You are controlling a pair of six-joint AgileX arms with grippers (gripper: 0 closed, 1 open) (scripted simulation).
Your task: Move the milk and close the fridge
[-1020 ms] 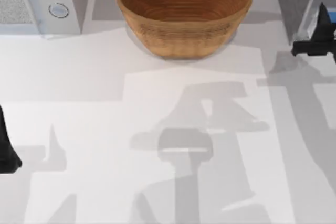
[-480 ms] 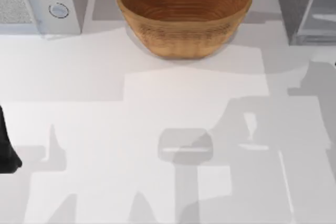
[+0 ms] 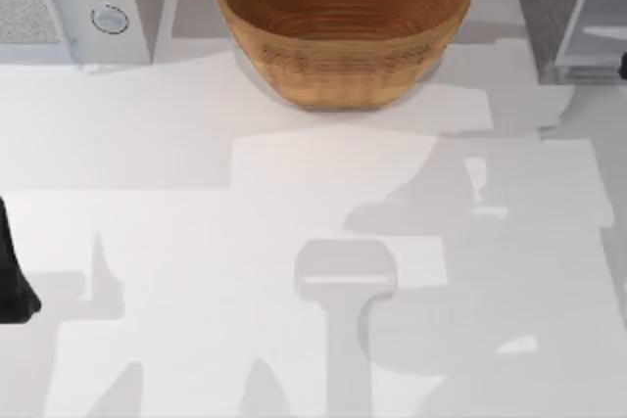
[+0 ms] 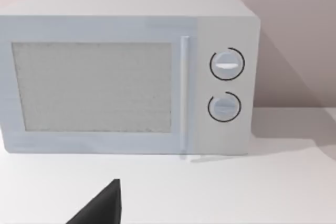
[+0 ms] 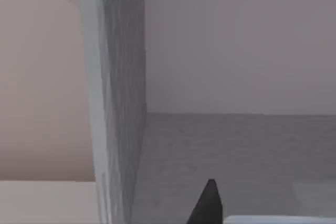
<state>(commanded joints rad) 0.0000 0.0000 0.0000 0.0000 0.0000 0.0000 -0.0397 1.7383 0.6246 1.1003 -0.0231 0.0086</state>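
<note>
On table, one basket, one microwave (two knobs), one fridge.

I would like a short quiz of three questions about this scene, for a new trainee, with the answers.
1. True or false: the basket stands between the microwave and the fridge.
2. How many round knobs does the microwave carry? A) one B) two C) three
3. Fill in: the left gripper sits at the table's ____ edge in the top view.

Key: 1 true; 2 B; 3 left.
</note>
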